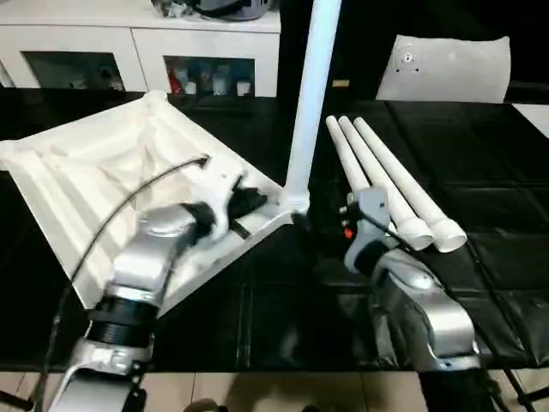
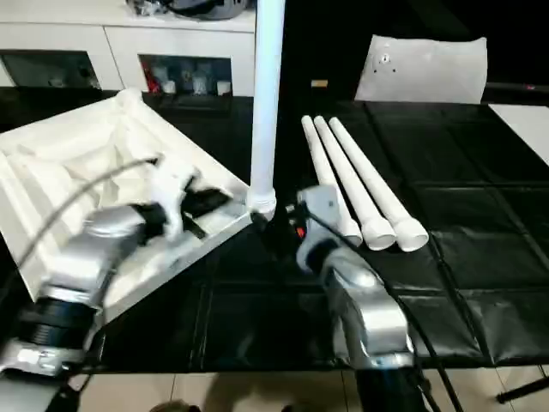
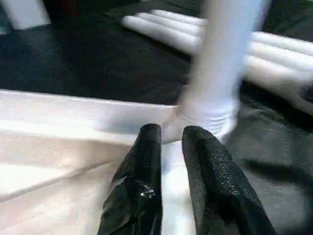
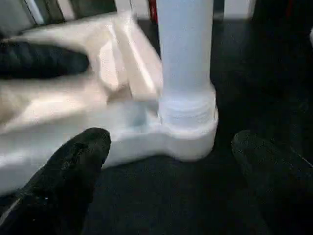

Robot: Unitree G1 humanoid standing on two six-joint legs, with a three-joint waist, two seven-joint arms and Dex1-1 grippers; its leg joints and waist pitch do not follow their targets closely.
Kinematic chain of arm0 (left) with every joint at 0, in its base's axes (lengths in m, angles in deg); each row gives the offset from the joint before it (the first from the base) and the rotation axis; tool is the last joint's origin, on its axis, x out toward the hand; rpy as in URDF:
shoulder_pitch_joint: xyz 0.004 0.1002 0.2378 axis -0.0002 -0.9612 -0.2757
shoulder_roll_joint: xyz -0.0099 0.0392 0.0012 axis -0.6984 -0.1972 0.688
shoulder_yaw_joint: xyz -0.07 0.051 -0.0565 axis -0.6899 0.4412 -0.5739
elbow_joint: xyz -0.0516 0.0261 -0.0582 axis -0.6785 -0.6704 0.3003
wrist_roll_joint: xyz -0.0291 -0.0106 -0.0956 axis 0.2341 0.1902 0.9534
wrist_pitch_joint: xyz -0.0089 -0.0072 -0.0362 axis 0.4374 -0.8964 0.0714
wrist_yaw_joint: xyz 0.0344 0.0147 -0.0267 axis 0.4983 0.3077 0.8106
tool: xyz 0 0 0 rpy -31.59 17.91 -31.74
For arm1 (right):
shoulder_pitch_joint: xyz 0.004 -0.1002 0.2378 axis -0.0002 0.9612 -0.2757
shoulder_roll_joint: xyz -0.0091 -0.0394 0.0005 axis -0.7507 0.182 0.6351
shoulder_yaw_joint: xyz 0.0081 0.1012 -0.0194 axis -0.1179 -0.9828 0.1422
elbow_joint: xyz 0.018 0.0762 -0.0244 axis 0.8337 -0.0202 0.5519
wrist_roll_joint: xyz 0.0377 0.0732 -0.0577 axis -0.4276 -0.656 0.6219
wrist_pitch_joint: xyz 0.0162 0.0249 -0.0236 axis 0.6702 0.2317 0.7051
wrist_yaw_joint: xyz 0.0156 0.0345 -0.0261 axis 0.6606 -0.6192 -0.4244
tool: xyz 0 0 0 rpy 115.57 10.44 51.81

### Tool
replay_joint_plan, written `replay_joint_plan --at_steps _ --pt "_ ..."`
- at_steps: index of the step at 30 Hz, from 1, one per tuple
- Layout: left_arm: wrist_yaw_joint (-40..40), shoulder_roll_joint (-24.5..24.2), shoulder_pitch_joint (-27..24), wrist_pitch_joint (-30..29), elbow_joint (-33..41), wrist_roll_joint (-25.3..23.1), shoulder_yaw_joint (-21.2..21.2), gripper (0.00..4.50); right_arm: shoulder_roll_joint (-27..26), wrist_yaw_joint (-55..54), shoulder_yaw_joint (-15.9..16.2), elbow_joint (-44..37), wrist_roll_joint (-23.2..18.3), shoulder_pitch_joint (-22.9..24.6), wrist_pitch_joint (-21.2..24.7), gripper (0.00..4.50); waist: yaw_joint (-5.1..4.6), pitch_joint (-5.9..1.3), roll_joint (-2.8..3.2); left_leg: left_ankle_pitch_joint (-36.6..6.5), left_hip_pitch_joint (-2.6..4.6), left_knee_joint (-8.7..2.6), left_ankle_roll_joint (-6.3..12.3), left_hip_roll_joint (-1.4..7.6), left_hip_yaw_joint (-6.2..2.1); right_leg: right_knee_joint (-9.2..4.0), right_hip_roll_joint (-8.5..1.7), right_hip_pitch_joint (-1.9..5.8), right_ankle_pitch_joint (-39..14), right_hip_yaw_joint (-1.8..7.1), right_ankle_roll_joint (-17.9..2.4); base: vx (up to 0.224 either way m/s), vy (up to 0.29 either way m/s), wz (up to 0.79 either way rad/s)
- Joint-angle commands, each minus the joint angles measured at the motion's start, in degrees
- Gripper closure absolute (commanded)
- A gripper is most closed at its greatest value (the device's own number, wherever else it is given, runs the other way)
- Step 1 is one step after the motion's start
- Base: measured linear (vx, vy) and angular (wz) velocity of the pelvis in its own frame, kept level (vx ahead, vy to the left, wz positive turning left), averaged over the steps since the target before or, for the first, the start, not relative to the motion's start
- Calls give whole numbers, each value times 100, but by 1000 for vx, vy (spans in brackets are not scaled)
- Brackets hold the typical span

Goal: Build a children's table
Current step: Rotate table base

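Note:
The children's table top lies upside down on the black mat, ribbed underside up. One white leg stands upright in its near right corner socket. Three more legs lie side by side to the right. My left gripper is moving over the top just inside that corner. Its fingers stand a narrow gap apart with nothing between them. My right gripper is wide open, one finger on each side of the socket and the leg's base, touching neither.
A white glass-door cabinet runs along the back left. A flat white sheet with a round fitting leans at the back right. The black mat ends near my body, where a light floor begins.

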Motion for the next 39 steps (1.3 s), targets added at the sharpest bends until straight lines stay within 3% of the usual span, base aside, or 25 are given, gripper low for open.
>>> replay_joint_plan --at_steps 1,3,5,7,8,9,10,13,17,24,27,31,39 --pt "264 -307 11 -97 136 -241 -271 361 19 52 211 -59 91 -6 98 0 32 -354 20 -937 27 -394 162 278 -133 -485 -517 335 -1534 360 -650 0 0 0" --pt "401 -522 0 -133 144 -399 -369 388 22 67 328 -26 153 -12 91 0 18 -348 25 -992 42 -396 120 279 -134 -487 -509 317 -1588 365 -618 0 0 0" --pt "748 -1232 -172 -287 225 -896 -640 397 -63 16 559 128 242 -80 123 0 15 -347 1 -1028 50 -404 102 285 -136 -483 -508 307 -1625 369 -628 0 0 0" --pt "813 -1761 -430 -442 313 -1209 -745 400 -150 -106 660 312 314 -144 166 0 -25 -333 32 -1077 28 -434 41 294 -162 -449 -500 307 -1646 368 -600 0 0 0" --pt "813 -1761 -430 -442 313 -1209 -745 408 -150 -106 660 312 314 -144 166 0 -23 -338 30 -1091 76 -418 24 298 -154 -460 -513 271 -1623 382 -637 0 0 0" --pt "838 -1898 -512 -498 322 -1273 -803 431 -171 -128 701 386 344 -167 169 0 -7 -337 59 -1109 98 -420 -5 311 -151 -455 -514 254 -1572 388 -713 0 0 0" --pt "869 -2101 -633 -519 283 -1407 -825 431 -228 -195 711 510 371 -218 221 0 7 -332 31 -1112 108 -428 -8 321 -144 -465 -505 246 -1542 391 -726 0 0 0" --pt "966 -2421 -886 -548 169 -1537 -839 445 -299 -301 763 741 446 -318 237 0 77 -319 64 -1379 132 -470 -135 338 -161 -441 -520 215 -1502 401 -766 0 0 0" --pt "967 -2635 -1122 -581 47 -1589 -803 445 -356 -316 815 960 489 -475 168 0 138 -306 51 -1694 165 -493 -274 339 -173 -464 -537 194 -1625 415 -719 0 0 0" --pt "744 -2645 -1460 -890 226 -1604 -631 445 -429 -310 890 1317 536 -685 -1 0 133 -312 27 -1841 161 -508 -351 342 -190 -454 -565 222 -1624 427 -755 0 0 0" --pt "476 -2569 -1613 -999 471 -1452 -539 445 -549 -374 832 1644 520 -818 -159 0 135 -312 21 -1739 159 -496 -329 340 -182 -456 -566 225 -1532 435 -829 0 0 0" --pt "-344 -2692 -1904 -1383 1000 -1042 13 445 -740 -499 782 2342 572 -1160 -456 0 123 -305 26 -1820 166 -507 -360 341 -181 -440 -563 208 -1581 437 -912 0 0 0" --pt "-1673 -3096 -2503 -1838 2324 -201 567 445 -892 -559 759 2683 576 -1423 -609 0 97 -279 35 -1979 187 -513 -386 335 -182 -455 -550 203 -1848 445 -829 0 0 0"
